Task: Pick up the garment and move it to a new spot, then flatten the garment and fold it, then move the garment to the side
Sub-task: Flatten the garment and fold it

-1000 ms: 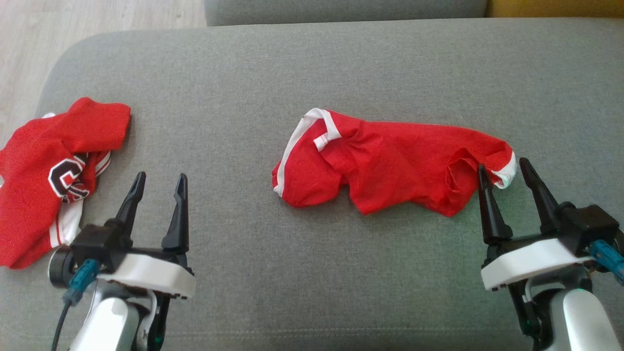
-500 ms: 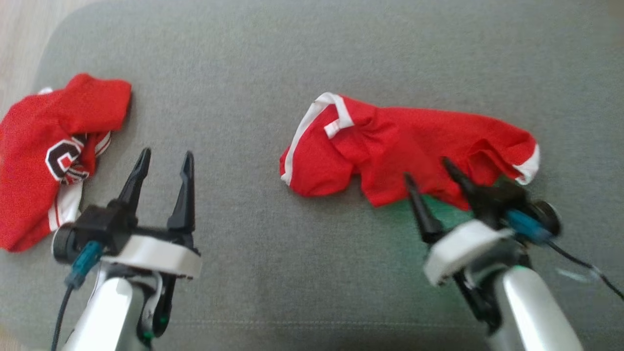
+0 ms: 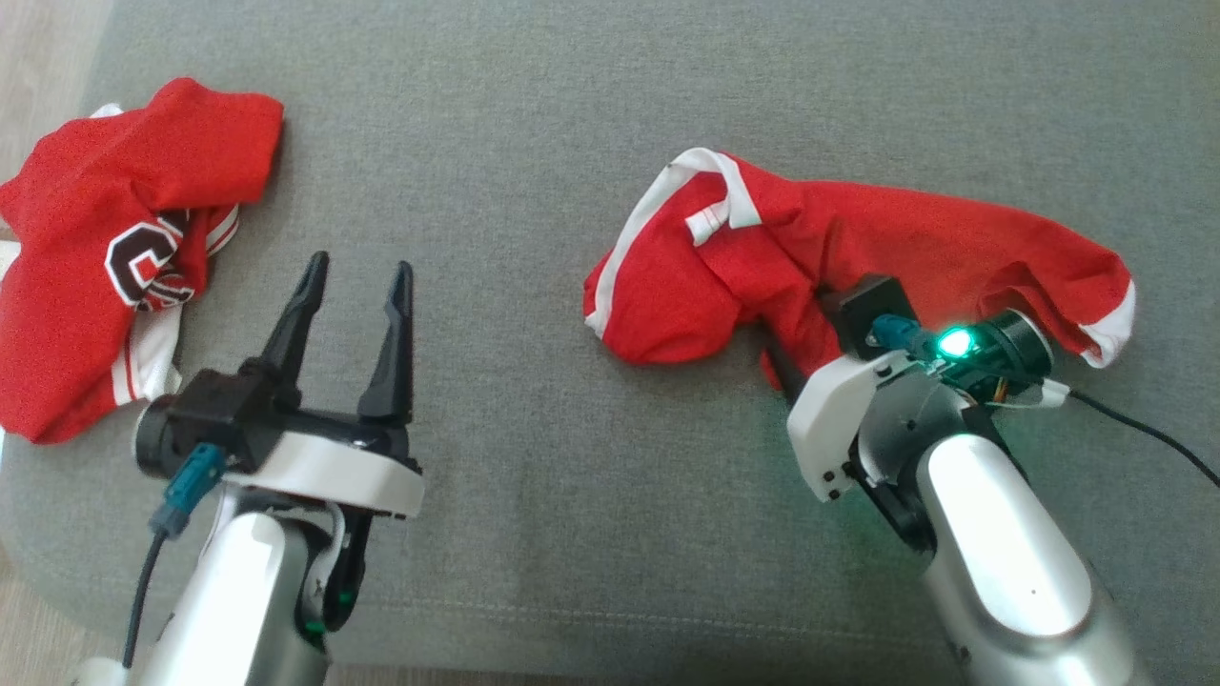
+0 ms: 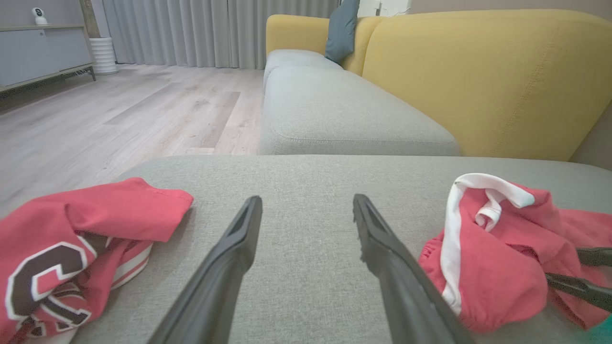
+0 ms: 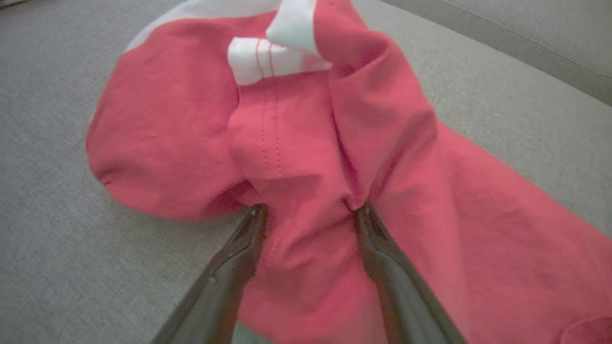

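The garment (image 3: 858, 248) is a crumpled red piece with white trim, lying on the grey cushion (image 3: 572, 143) right of centre. My right gripper (image 5: 310, 209) stands open at its near edge, one finger on each side of a raised red fold (image 5: 296, 143). In the head view that arm's wrist (image 3: 886, 381) covers most of the fingers. The left wrist view shows the same garment (image 4: 483, 258) at the right, with the right gripper's fingers (image 4: 573, 286) against it. My left gripper (image 3: 361, 264) hovers open and empty over bare cushion, also seen from its own wrist (image 4: 306, 200).
A second red jersey (image 3: 95, 267) with a dark letter C lies bunched at the cushion's left end (image 4: 71, 239). Beyond are another grey seat (image 4: 334, 110), a yellow backrest (image 4: 478, 71) and wooden floor (image 4: 95, 110). A black cable (image 3: 1144, 429) trails right.
The head camera has shifted. My right gripper has moved from the garment's right end leftward to its middle near edge and now straddles a fold. The left gripper stays as it was.
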Available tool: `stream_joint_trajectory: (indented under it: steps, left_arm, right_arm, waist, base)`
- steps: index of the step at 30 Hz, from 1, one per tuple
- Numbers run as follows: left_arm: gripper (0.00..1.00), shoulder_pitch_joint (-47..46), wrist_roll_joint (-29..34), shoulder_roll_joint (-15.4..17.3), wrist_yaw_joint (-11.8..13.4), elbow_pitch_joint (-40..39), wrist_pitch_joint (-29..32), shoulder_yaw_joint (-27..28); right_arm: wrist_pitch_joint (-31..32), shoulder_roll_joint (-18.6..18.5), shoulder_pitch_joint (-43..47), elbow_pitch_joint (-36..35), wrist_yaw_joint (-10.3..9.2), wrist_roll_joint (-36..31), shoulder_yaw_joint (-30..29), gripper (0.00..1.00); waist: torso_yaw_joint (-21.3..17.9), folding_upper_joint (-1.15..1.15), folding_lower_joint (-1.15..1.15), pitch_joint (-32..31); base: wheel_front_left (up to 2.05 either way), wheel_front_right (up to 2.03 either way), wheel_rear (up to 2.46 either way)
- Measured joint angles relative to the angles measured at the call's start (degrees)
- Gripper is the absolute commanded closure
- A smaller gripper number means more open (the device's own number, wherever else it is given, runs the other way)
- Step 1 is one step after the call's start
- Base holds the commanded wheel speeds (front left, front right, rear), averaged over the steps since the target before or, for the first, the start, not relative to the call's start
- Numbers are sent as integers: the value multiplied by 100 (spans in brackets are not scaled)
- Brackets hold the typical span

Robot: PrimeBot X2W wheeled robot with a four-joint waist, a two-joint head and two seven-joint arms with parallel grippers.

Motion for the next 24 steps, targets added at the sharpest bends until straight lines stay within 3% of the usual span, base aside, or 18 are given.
stream_joint_trajectory:
  steps: [1, 7, 12, 19, 24]
  left_arm:
    - [0, -3, 18, -30, -45, 7, 0, 5]
    - [0, -49, 116, -121, -145, 41, 0, 101]
    - [0, -46, 188, -171, -196, 75, 0, 187]
    - [0, 3, 279, -221, -242, 113, 0, 334]
    - [0, 32, 287, -220, -274, 119, 0, 350]
  right_arm:
    - [42, -1, -18, 31, 0, -1, -10, 100]
    - [-93, 1, -1, -137, 0, 118, -332, 100]
    - [-332, 32, 378, -671, 0, 523, -984, 100]
    - [-424, 89, 1193, -1013, 0, 1725, -2195, 100]
    - [-541, 118, 1495, -815, 0, 2552, -2681, 100]
  waist:
    - [10, 0, 0, 10]
    - [18, 0, 0, 9]
    - [-42, 0, -1, -87]
    - [-202, 0, -1, -206]
    - [-302, 0, -1, -209]
  base:
    - [0, 0, 0]
    - [0, 0, 0]
    - [0, 0, 0]
    - [0, 0, 0]
    - [0, 0, 0]
